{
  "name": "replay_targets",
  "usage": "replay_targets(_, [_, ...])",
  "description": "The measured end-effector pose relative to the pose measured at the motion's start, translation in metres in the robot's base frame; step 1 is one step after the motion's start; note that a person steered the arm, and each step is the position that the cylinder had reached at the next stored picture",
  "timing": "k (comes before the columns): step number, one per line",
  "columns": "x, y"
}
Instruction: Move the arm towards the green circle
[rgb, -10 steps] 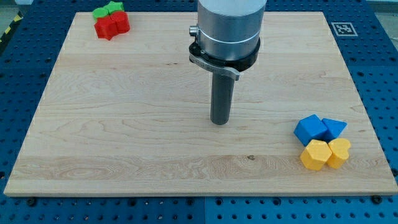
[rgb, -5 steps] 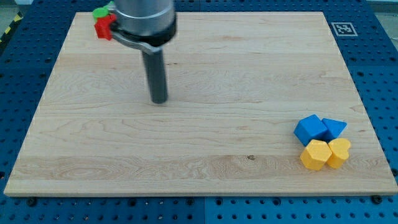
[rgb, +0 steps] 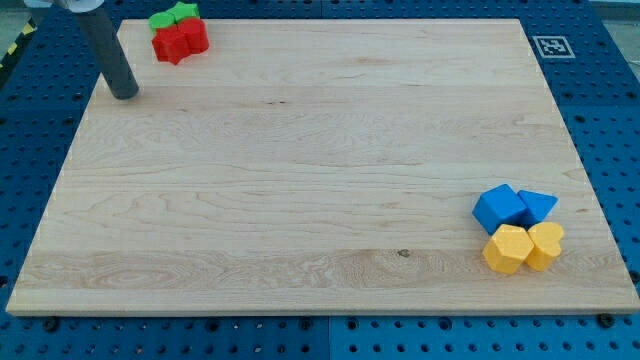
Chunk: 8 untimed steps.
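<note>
My tip (rgb: 124, 93) rests on the far left edge of the wooden board (rgb: 300, 170), left of and slightly nearer than a tight cluster of blocks. The green circle (rgb: 160, 20) sits at the cluster's far left, touching a green star (rgb: 184, 12), with two red blocks (rgb: 180, 40) just in front. The rod carries no jaws and holds nothing. Near right, well apart, lie a blue cube (rgb: 498, 207), blue triangle (rgb: 538, 206), yellow hexagon (rgb: 506, 248) and yellow heart (rgb: 546, 244).

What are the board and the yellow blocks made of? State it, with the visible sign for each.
Board: looks like pale unvarnished wood, with grain lines and plank seams. Yellow blocks: probably moulded plastic, uniform colour, smooth faces with a soft sheen. Neither can be confirmed by look alone.
</note>
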<state>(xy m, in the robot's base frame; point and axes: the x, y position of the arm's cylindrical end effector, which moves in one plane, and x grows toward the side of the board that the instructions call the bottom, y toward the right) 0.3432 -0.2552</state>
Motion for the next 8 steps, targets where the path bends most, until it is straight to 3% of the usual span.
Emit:
replay_targets(2, [-0.036, -0.049])
replay_targets(8, [-0.098, -0.018])
